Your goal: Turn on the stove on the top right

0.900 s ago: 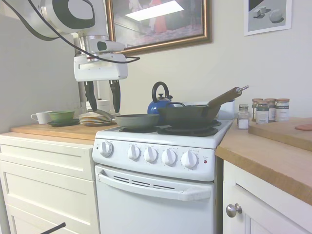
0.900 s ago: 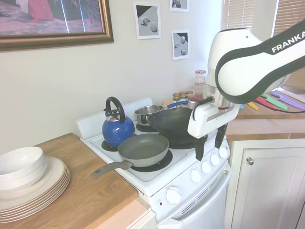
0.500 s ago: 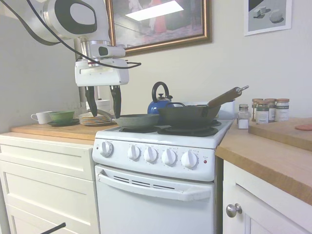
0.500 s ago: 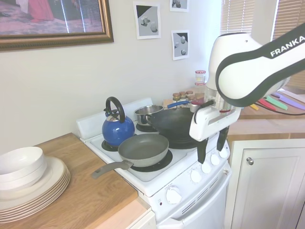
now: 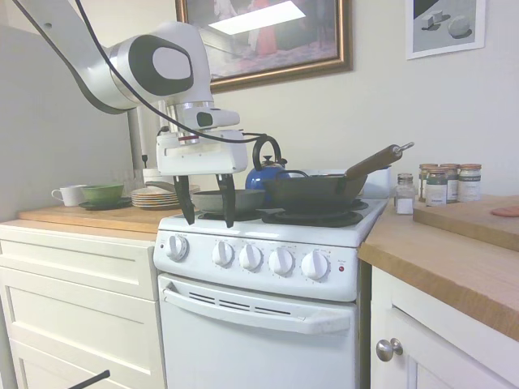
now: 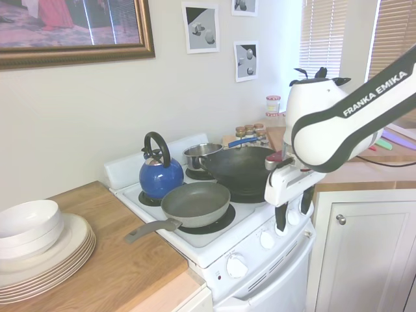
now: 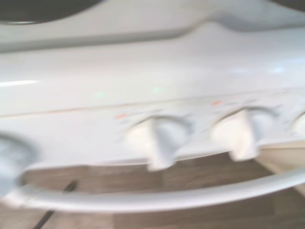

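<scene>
Wooden counter (image 5: 97,215) left of stove (image 5: 268,267): stack of plates (image 5: 156,197), green bowl (image 5: 101,193), white cup (image 5: 71,194) toward its back edge. Stove top carries grey frying pan (image 6: 195,201) at front, blue kettle (image 6: 160,174) and small steel pot (image 6: 198,155) at back, black wok (image 6: 242,168) beside. Right counter (image 5: 454,267): spice jars (image 5: 442,185) near the wall.

This is a home kitchen. A white stove (image 5: 268,243) stands between white cabinets (image 5: 77,300) with wooden counters (image 5: 454,259). On the stove sit a blue kettle (image 6: 160,174), a frying pan (image 6: 195,203) and a wok (image 6: 244,168). Stacked plates (image 6: 45,253) lie left of the stove, spice jars (image 5: 442,185) right of it, and a framed painting (image 5: 268,36) hangs above.
</scene>
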